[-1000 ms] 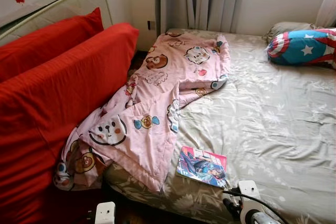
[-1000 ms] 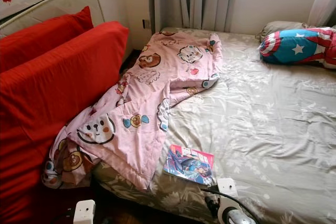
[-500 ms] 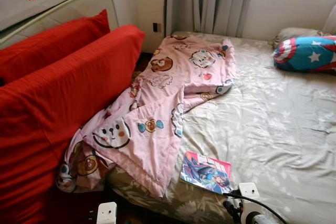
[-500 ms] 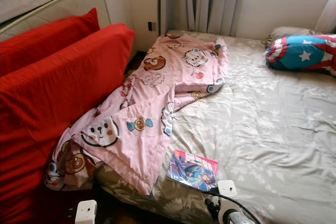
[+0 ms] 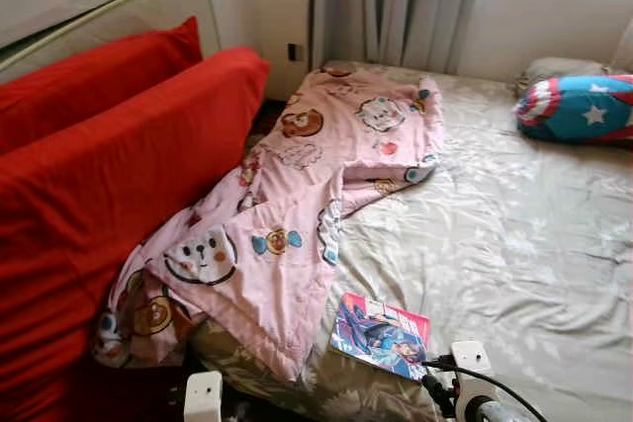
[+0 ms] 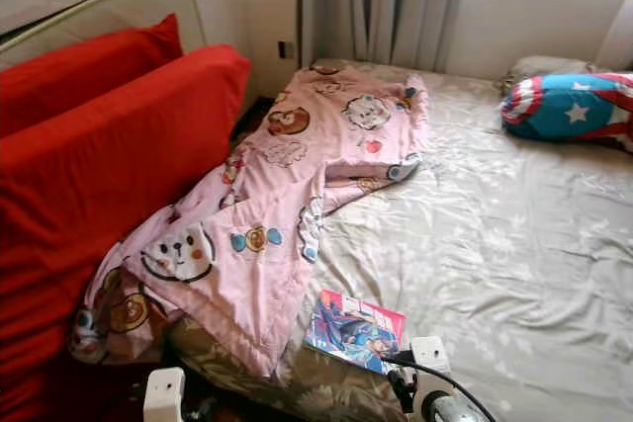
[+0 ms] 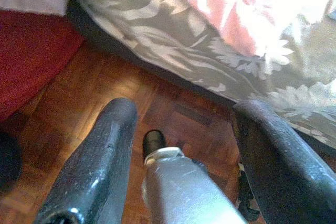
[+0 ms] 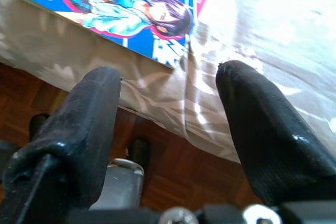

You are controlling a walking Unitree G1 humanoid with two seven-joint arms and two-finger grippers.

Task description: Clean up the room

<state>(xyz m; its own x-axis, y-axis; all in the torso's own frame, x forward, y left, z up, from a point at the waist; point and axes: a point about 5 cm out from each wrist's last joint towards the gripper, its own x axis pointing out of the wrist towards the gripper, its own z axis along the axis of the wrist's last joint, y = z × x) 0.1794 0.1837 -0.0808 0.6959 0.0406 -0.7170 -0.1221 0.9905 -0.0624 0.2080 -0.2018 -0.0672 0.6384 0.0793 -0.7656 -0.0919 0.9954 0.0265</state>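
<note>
A pink cartoon-print blanket lies rumpled along the left side of the bed, one corner hanging over the edge. A colourful comic magazine lies flat near the bed's front edge. My right gripper is open, low at that front edge, with the magazine just beyond its fingertips. My left gripper is open and hangs over the wooden floor beside the bed's base, holding nothing.
Big red cushions lean along the left, close to the bed. A blue, red and white star pillow and a grey pillow sit at the bed's far right. Curtains hang behind the bed.
The head view has shifted slightly, so the whole scene sits a little differently. The blanket, the magazine and both arms have not visibly moved.
</note>
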